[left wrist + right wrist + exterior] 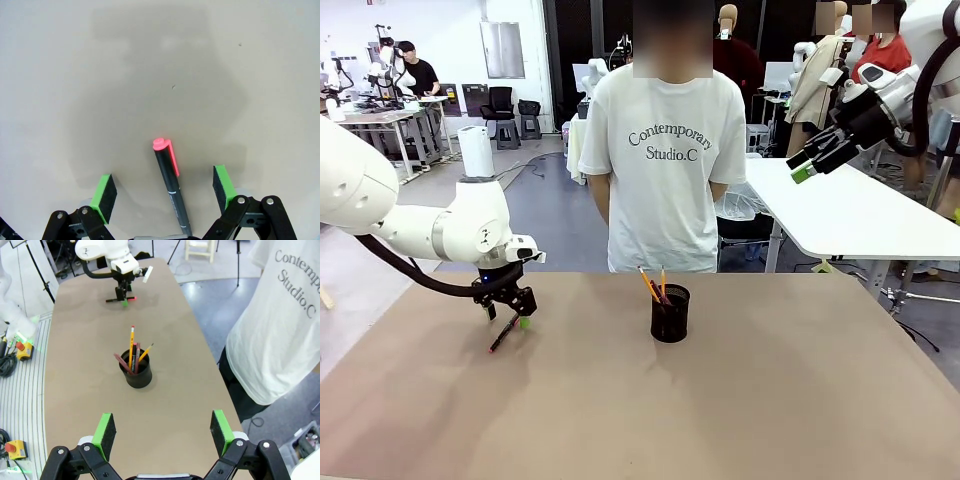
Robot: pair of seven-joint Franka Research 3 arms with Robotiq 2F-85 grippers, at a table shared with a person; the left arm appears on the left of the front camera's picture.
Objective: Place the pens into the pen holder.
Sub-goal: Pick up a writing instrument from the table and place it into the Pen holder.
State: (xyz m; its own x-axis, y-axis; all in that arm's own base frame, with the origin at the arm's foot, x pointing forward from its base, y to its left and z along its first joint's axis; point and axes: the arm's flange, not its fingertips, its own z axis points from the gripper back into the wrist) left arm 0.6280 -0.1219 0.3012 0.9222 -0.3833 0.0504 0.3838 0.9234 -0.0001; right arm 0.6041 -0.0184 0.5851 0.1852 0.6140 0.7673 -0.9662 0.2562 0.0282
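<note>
We see the left gripper [509,318] low over the brown table [740,400], jaws spread wide astride the black pen with a red end [170,187], which lies flat between the green pads [104,191], untouched. Farther on, the pen holder [670,313] stands mid-table holding pencils [132,347]. The right gripper [805,165] hangs high, wide open, empty.

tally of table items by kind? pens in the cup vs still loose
Pens in the pen holder: 3 or more, bunched, exact count unclear
Loose pens on the table: 1, the black pen with a red end
Pen holders: 1
Total: at least 5
</note>
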